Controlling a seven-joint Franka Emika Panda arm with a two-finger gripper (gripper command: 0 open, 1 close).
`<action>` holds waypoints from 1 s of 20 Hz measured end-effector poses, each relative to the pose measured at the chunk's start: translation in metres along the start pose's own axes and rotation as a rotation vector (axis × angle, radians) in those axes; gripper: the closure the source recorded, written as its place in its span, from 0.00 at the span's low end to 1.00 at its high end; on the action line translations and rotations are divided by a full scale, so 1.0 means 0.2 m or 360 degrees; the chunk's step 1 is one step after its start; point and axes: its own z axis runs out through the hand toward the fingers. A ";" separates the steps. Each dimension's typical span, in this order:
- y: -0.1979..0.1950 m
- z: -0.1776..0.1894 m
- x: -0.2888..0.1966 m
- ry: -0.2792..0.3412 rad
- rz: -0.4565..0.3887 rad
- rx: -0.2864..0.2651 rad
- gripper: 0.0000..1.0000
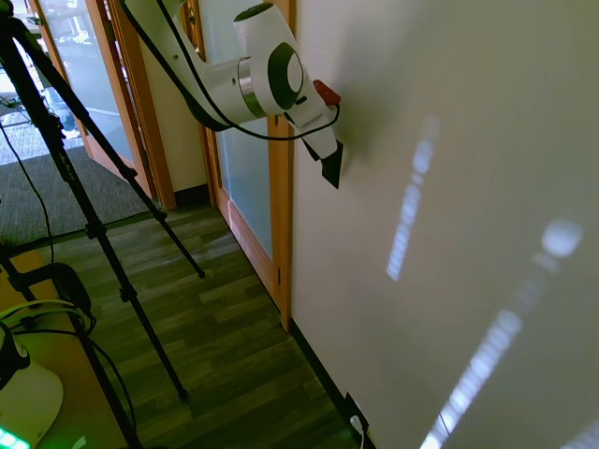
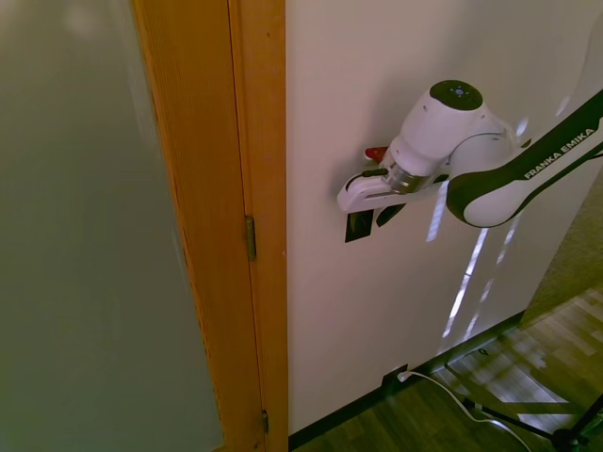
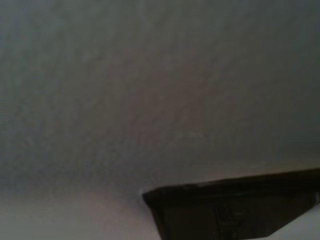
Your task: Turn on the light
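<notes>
Switch (image 2: 358,226) beneath gripper (image 2: 382,215), near door frame (image 2: 259,188) edge.

Black switch (image 2: 358,226) — upright on wall, near doorframe.

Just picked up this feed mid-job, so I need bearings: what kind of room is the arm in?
Probably an indoor hallway or entry, not a kitchen. A wood-framed door with frosted glass sits beside a plain white wall, over dark plank flooring. The gripper is at a black wall switch.
</notes>
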 end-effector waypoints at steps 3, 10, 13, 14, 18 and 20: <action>-0.01 0.03 -0.01 0.0000 -0.0001 -0.0003 1.00; -0.02 0.04 -0.01 0.0002 0.0010 0.0016 1.00; -0.01 0.04 0.00 0.0008 0.0017 0.0015 1.00; -0.01 0.04 0.01 0.0010 0.0020 0.0014 1.00; -0.01 0.03 0.00 0.0009 0.0020 0.0020 1.00; -0.01 0.02 0.01 0.0009 0.0024 0.0030 1.00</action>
